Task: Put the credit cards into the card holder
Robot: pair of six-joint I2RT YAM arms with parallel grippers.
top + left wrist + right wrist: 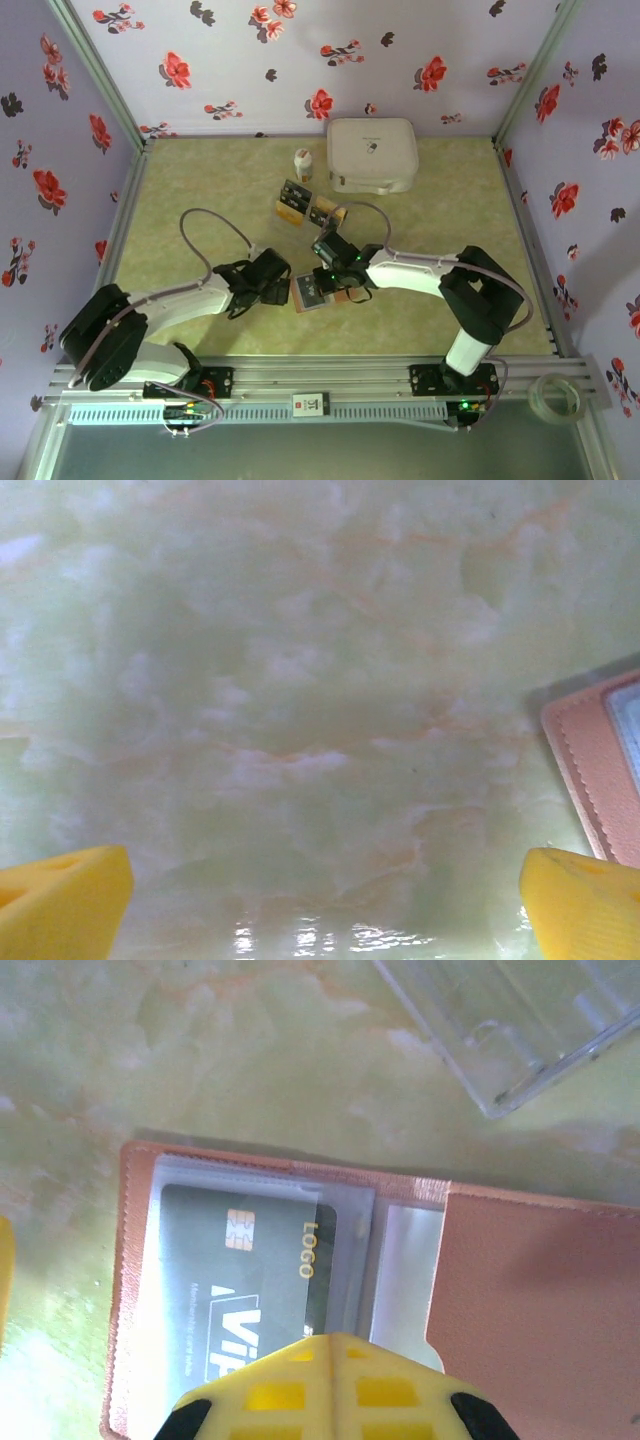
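Card holder (pixel 540 1300) open, one black card (pixel 250 1270) sleeved.
My left gripper (pixel 320 915) gapes wide and empty, the holder's edge just to its right; my right gripper (pixel 330 1390) is pinched shut over the sleeved card, perhaps touching it. Beyond lie loose cards (pixel 293 198), a white bottle (pixel 302 163), a white case (pixel 372 153).
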